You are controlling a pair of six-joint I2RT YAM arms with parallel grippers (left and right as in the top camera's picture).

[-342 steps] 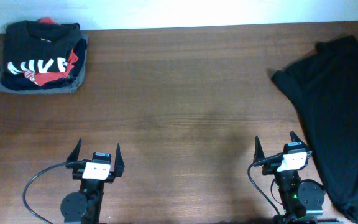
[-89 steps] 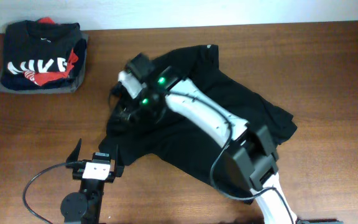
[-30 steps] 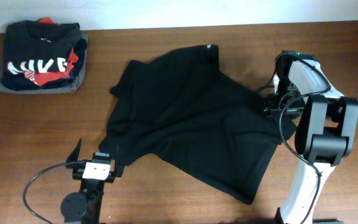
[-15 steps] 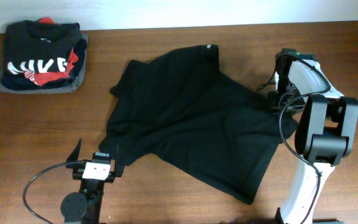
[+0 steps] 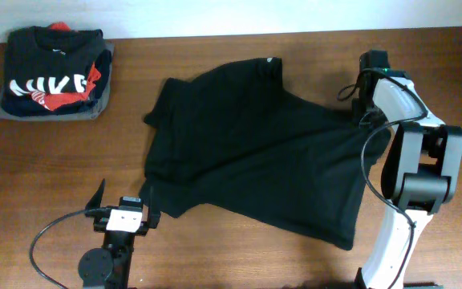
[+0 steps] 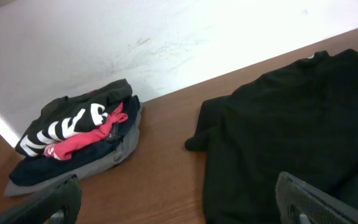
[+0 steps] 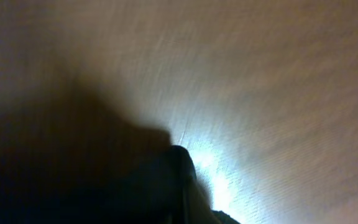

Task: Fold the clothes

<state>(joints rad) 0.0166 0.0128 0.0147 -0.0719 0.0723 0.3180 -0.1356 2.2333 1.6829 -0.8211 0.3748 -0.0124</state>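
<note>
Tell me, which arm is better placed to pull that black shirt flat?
The right, probably. The right tool is shut at the right edge of the black shirt, seemingly pinching the fabric, so it can tug at once. The left tool rests open at the near edge of the table, holding nothing.

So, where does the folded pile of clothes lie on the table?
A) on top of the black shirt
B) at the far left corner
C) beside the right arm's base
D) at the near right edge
B: the folded pile lies at the far left corner of the table, apart from the black shirt.
</note>
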